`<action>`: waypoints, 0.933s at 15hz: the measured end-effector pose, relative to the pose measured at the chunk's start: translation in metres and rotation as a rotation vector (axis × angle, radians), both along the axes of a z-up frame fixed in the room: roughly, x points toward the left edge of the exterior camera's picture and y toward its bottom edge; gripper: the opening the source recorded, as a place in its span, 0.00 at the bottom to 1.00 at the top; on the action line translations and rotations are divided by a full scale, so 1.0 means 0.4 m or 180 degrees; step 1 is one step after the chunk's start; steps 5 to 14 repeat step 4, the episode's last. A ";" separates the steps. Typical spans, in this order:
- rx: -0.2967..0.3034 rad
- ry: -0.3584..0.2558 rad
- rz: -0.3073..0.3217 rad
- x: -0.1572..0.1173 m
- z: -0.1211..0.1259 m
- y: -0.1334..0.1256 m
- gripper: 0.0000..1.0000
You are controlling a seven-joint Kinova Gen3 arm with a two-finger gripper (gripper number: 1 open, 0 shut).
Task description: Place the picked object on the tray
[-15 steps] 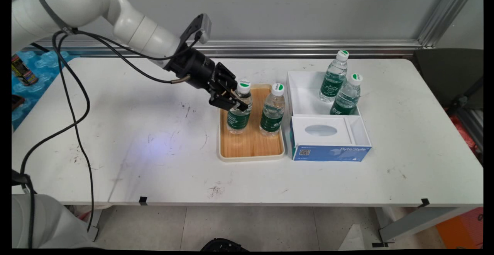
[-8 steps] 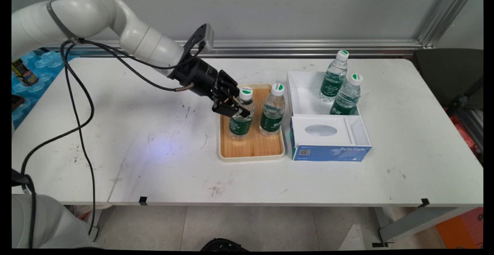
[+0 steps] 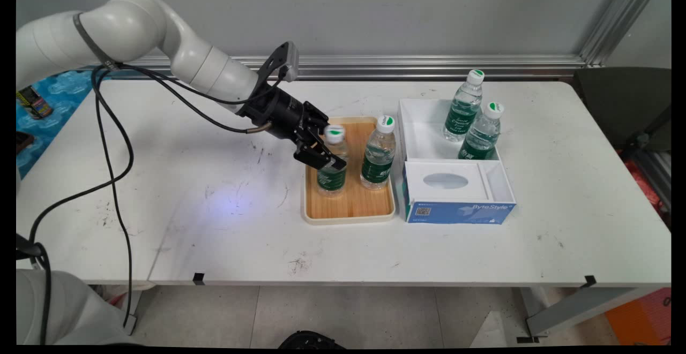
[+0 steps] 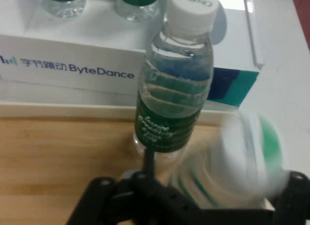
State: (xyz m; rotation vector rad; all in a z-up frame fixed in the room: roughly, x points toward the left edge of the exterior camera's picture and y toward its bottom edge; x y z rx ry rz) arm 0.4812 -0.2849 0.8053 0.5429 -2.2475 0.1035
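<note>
On the wooden tray [image 3: 351,206], left side of it, stands a water bottle [image 3: 332,169] with the tool [image 3: 326,156] clamped across its upper body, just under the shoulder; jaws closed onto it, bottle upright, and its base looks to be on or very near the tray floor, can't tell which. Hand view shows the held bottle [image 4: 242,162] as a blur against the linkage, so contact detail isn't readable there.

Handling, my read: small thin-walled plastic bottle, looks full, so moderate weight for its size and fairly stiff while capped. Wall is smooth and slippery above the label; ribbed section and green label band give better purchase. Squeezing hard would dent it, not break it. Best hold is mid-body on the label, or just below the shoulder as now. A high grip lets it swing if tilted.

Count:
- Bottles: four. Two on the tray: the gripped one and a second bottle [image 3: 378,156] just beside it, apart. Two more [image 3: 464,106] [image 3: 481,133] standing in the white box [image 3: 423,140], at its far right.
- Trays: one.
- Boxes: one white open box, with a blue-fronted tissue box [image 3: 455,190] at its near end.
- All on the white tabletop [image 3: 214,220].
</note>
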 end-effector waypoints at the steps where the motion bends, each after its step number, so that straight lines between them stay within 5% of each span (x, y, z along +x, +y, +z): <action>1: 0.0001 0.0002 0.0004 0.000 -0.001 0.000 1.00; 14: 0.0012 0.0004 0.0021 0.002 -0.006 0.001 1.00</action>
